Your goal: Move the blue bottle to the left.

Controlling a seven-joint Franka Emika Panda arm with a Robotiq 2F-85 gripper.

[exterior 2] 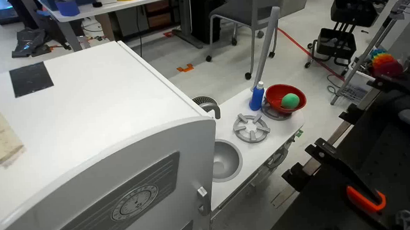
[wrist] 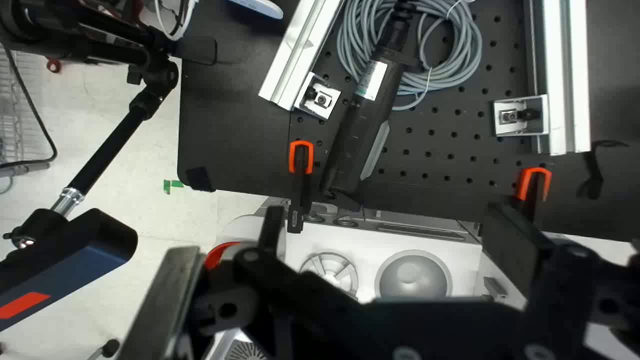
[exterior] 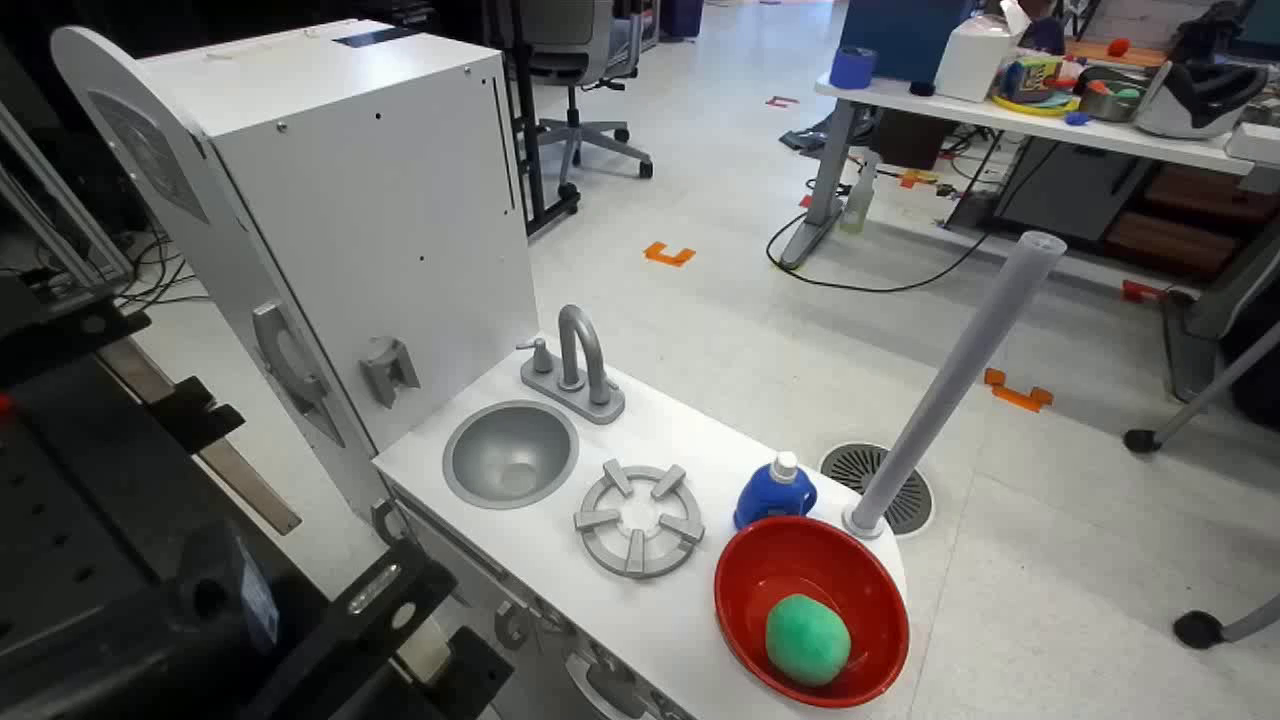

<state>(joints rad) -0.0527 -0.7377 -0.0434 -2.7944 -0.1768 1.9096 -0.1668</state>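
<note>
End effector [wrist: 340, 237] was spread wide, nothing held. Just beside red bowl [exterior: 860, 570], blue bottle [exterior: 773, 497] was seen upright, contact unclear. Judged stiff, slick, light unless filled; upper-body grip below white cap [exterior: 785, 465] was favoured.

A lab, it seems: in an exterior view, toy kitchen [exterior: 450, 300] near, cluttered desk [exterior: 1100, 130] far right, orange tape [exterior: 667, 258] between, and, in the wrist view, cable [wrist: 467, 47] coiled over a drilled board [wrist: 435, 150]!

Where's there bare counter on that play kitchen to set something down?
Two patches: behind the burner ring, between faucet and blue bottle; and in front of that ring, beside the red bowl. It's crowded by the grey post, where bottle and bowl stand close together.
</note>
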